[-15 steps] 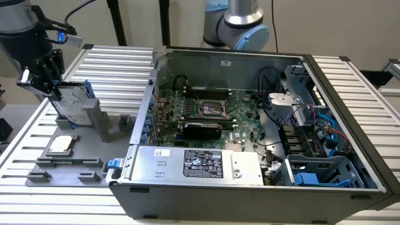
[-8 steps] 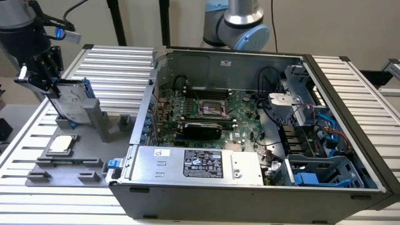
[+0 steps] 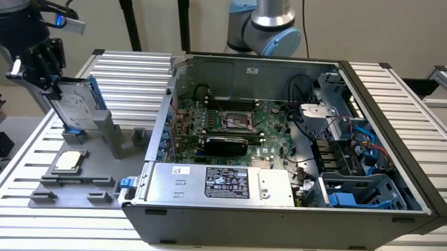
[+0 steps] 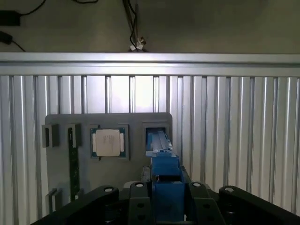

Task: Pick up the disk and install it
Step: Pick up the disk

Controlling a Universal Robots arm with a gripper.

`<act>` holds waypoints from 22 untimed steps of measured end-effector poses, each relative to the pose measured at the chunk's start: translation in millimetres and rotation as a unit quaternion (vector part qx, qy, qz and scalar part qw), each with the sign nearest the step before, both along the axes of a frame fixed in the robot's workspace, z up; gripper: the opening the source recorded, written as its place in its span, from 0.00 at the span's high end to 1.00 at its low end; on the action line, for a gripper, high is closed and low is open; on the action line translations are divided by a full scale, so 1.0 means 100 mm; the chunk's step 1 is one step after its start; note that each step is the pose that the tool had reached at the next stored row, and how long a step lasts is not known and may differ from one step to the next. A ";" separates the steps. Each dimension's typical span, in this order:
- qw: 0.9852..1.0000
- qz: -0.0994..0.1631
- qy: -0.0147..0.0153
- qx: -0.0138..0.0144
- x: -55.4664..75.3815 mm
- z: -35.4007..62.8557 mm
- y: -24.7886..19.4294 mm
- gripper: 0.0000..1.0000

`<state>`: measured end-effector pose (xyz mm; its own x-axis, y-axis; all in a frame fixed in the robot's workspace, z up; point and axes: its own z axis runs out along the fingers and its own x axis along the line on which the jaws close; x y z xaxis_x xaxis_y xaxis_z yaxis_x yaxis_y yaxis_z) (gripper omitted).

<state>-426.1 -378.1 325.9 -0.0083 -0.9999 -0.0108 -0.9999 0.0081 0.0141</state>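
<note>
The disk [image 3: 75, 107], a silver-grey drive in a blue carrier, stands upright and slightly tilted at the far end of the grey fixture plate [image 3: 104, 180], at the exterior view's left. Its lower end sits at a slot in the plate. My gripper [image 3: 62, 89] is closed on the disk's top edge. In the wrist view the disk [image 4: 161, 154] shows as a blue edge running from the slot up into my gripper [image 4: 166, 206], whose black fingers [image 4: 138, 206] press against both of its sides.
The open computer case [image 3: 279, 225] takes up the middle and the exterior view's right, with the motherboard [image 3: 231, 125], a silver power supply box [image 3: 223, 180] and a blue-lined drive bay [image 3: 359, 193]. A small silver chip [image 3: 70, 159] lies on the fixture plate.
</note>
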 end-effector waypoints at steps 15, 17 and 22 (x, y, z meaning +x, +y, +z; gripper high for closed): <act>1.000 0.000 0.000 0.000 0.19 0.680 0.000 1.00; 1.000 0.000 0.000 0.000 0.27 0.774 -0.001 1.00; 1.000 0.000 0.000 0.000 0.49 0.998 -0.017 1.00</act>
